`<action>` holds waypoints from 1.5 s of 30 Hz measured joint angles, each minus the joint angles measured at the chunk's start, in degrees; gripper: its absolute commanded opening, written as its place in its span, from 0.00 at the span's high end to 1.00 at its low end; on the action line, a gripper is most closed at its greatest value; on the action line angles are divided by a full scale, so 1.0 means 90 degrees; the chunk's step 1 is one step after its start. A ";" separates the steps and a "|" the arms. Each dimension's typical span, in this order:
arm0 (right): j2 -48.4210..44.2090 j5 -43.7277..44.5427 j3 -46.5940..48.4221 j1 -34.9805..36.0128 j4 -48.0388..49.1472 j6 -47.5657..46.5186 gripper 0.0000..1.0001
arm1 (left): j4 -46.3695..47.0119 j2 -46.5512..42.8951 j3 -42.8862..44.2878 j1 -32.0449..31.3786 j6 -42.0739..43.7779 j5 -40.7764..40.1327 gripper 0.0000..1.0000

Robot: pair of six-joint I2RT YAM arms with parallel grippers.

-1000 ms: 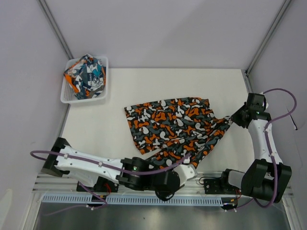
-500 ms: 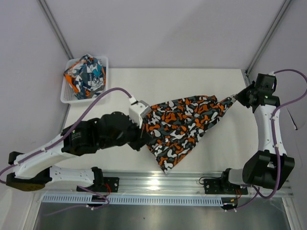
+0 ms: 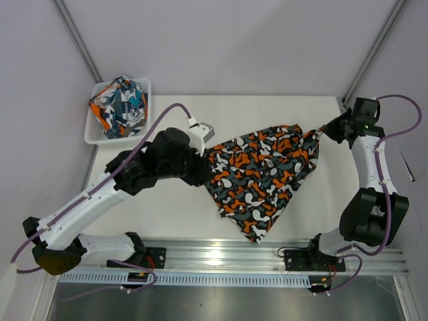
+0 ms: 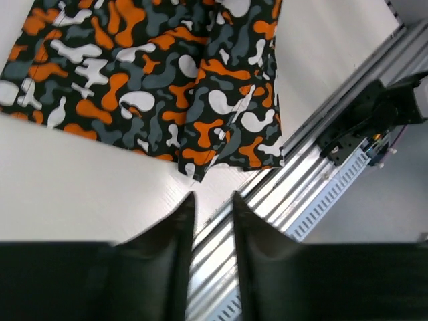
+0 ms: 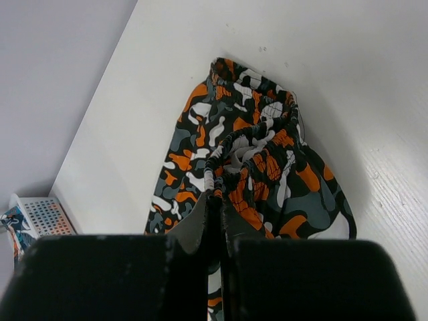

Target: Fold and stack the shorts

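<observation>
Left claw (image 4: pixel 212 195) stands slightly parted with nothing between its fingers (image 4: pixel 179 224), poised over the bare table (image 4: pixel 80 174) just short of a corner of the camouflage shorts (image 4: pixel 154 80); from above, this claw (image 3: pixel 204 166) sits at the left edge of that garment, near the middle of the table (image 3: pixel 154 200); the right claw (image 5: pixel 217 200) is pinched shut on the gathered waistband of the same shorts (image 5: pixel 247 154), the fabric bunched and drawn up into the grip; it holds that end near the far right corner of the table (image 3: pixel 328 130); the camouflage shorts (image 3: pixel 264 174) spread from there toward the left arm, their lowest point reaching close to the near edge; the graphic-print shorts (image 3: pixel 122 103) lie crumpled inside the white mesh basket (image 3: pixel 93 137) at the far left corner, well apart from both claws.
</observation>
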 measured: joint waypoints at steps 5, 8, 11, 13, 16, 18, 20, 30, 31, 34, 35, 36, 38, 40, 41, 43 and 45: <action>0.0005 -0.0019 -0.0095 -0.0010 0.0194 -0.0034 1.00 | 0.0772 0.0087 -0.0954 -0.0719 0.0121 0.0219 0.37; 0.0032 -0.0041 -0.0316 -0.0019 0.0381 -0.0061 1.00 | 0.1185 0.0328 -0.1554 -0.1212 0.0199 0.0274 0.30; 0.0143 -0.0066 -0.0483 -0.0027 0.0471 -0.0075 1.00 | 0.1518 0.0585 -0.2011 -0.1392 0.0265 0.0313 0.19; 0.0253 -0.0085 -0.0544 -0.0029 0.0512 -0.0121 1.00 | 0.1632 0.0775 -0.2127 -0.1418 0.0270 0.0316 0.19; 0.0347 -0.0119 -0.0580 -0.0032 0.0566 -0.0170 1.00 | 0.1804 0.1134 -0.2125 -0.1447 0.0265 0.0255 0.19; 0.0355 -0.0155 -0.0583 -0.0034 0.0619 -0.0180 1.00 | 0.1923 0.1421 -0.2120 -0.1464 0.0255 0.0148 0.20; 0.0357 -0.0194 -0.0583 -0.0034 0.0682 -0.0194 1.00 | 0.2030 0.1744 -0.2098 -0.1472 0.0253 0.0068 0.20; 0.0510 -0.0372 -0.0595 -0.0058 0.0801 -0.0321 1.00 | 0.2033 0.3283 -0.1457 -0.1484 0.0491 -0.0993 0.21; 0.0510 -0.0379 -0.0600 -0.0058 0.0814 -0.0325 1.00 | 0.2030 0.3364 -0.1423 -0.1457 0.0527 -0.1093 0.23; 0.0510 -0.0461 -0.0622 -0.0058 0.0860 -0.0330 1.00 | 0.2042 0.3429 -0.1421 -0.1321 0.0590 -0.1127 0.32; 0.0510 -0.0491 -0.0634 -0.0058 0.0879 -0.0328 1.00 | 0.2057 0.3429 -0.1421 -0.1265 0.0607 -0.1120 0.34; 0.0512 -0.0517 -0.0641 -0.0058 0.0899 -0.0328 1.00 | 0.2086 0.3429 -0.1421 -0.1183 0.0634 -0.1093 0.36; 0.0525 -0.0556 -0.0644 -0.0058 0.0940 -0.0330 1.00 | 0.2106 0.3429 -0.1423 -0.1056 0.0673 -0.1049 0.37; 0.0537 -0.0588 -0.0644 -0.0061 0.0969 -0.0330 1.00 | 0.2120 0.3429 -0.1428 -0.0976 0.0697 -0.1020 0.36; 0.0542 -0.0593 -0.0644 -0.0063 0.0974 -0.0328 1.00 | 0.2142 0.3429 -0.1447 -0.0967 0.0697 -0.0986 0.35; 0.0549 -0.0610 -0.0644 -0.0068 0.0988 -0.0328 1.00 | 0.2191 0.3429 -0.1523 -0.0971 0.0699 -0.0879 0.34; 0.0559 -0.0619 -0.0644 -0.0073 0.0998 -0.0328 1.00 | 0.2222 0.3429 -0.1647 -0.0976 0.0697 -0.0782 0.34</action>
